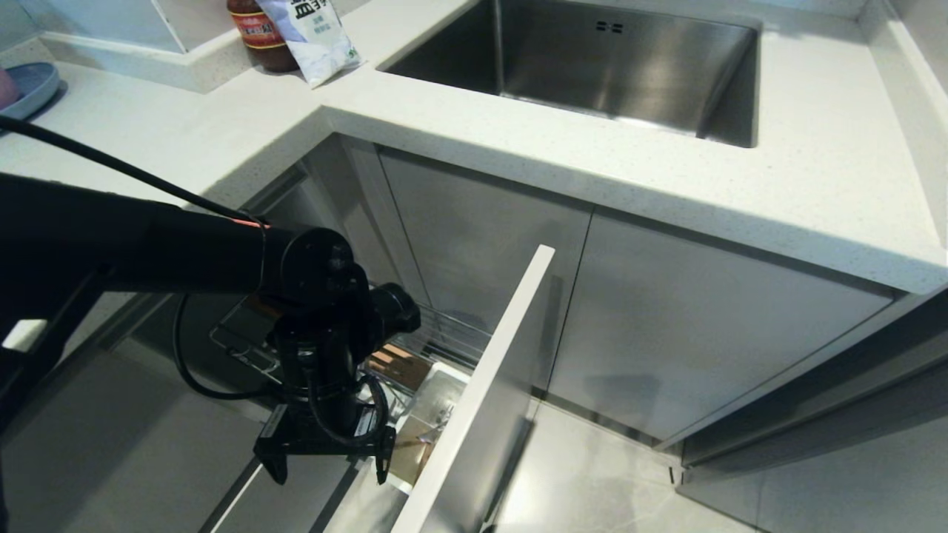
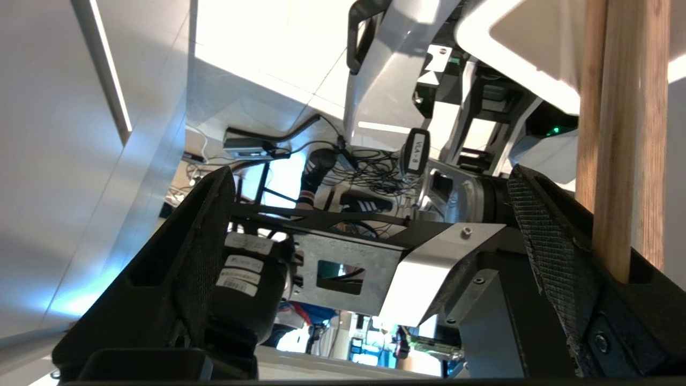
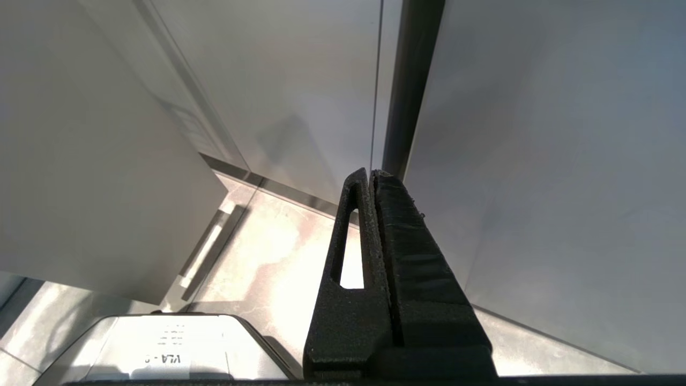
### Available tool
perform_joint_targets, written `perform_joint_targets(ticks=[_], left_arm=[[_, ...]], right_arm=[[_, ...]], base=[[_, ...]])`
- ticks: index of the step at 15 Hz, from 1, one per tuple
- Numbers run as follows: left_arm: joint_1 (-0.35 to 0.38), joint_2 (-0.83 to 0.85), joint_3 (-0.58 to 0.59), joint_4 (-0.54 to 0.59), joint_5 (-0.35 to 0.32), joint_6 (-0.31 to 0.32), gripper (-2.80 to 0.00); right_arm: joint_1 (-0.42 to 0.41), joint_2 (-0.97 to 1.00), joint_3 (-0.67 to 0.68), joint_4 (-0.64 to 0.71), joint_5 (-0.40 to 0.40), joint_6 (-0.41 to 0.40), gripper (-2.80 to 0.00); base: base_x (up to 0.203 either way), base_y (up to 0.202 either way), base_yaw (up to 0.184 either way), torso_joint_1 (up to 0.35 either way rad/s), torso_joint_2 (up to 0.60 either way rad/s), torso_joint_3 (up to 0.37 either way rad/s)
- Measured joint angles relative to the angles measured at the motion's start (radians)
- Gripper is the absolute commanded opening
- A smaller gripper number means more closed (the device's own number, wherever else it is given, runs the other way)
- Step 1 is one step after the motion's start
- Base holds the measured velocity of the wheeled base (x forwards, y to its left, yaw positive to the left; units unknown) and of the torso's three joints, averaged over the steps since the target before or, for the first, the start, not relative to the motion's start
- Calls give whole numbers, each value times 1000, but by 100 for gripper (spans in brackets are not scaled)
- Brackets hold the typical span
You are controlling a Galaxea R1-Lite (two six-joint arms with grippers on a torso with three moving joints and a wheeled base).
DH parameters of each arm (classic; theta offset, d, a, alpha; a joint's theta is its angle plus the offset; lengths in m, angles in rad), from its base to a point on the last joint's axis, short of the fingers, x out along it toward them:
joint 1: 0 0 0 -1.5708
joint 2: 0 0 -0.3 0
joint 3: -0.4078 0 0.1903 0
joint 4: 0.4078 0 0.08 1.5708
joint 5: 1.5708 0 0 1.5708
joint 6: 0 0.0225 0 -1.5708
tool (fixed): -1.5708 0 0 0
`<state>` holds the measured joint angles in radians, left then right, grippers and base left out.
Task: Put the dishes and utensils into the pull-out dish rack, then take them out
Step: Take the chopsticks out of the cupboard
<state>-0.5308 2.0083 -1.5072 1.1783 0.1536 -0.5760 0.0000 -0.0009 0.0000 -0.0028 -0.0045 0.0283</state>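
Chopsticks (image 2: pixel 616 139), the light wooden pair, lie against the outside of one finger of the left end effector (image 1: pixel 326 463), not between the fingers; both fingers stand wide apart and hold nothing. That end effector hangs pointing down over the pull-out dish rack (image 1: pixel 452 333), and just beside it toward the front panel (image 1: pixel 481 392) is the white cutlery box (image 1: pixel 437 392) with slim metal pieces showing inside. Behind the end effector, deeper in the rack, sits the slotted wooden strip (image 1: pixel 396 364).

The step in hand looks like reaching for a utensil at the cutlery box. To do it well, the open fingers should straddle the sticks squarely before closing, since now the wood is outside the gap; a small sideways shift seems needed first.

Room is tight: the tall panel edge rises close on one side and chrome wires lie close behind, so lifting straight up is the safest way out. The table (image 1: pixel 518 141) overhangs above. The right end effector (image 3: pixel 375 214), parked by the cabinet doors, is closed and empty.
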Motion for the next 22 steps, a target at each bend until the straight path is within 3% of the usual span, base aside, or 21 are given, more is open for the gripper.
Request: perform_joint_targets(ticks=[6,16,22], left_arm=[[-33,-6,-1,32,-83,39,0],[-34,36,-2,-2,-121,44,0],[-27,34,-1,49,-69,44,0]], right_arm=[[0,0,0,0,0,0,-280],[0,0,0,0,0,0,-280],[0,0,0,0,0,0,-280]], base=[[0,0,0,0,0,0],[0,0,0,0,0,0],[0,0,0,0,0,0]])
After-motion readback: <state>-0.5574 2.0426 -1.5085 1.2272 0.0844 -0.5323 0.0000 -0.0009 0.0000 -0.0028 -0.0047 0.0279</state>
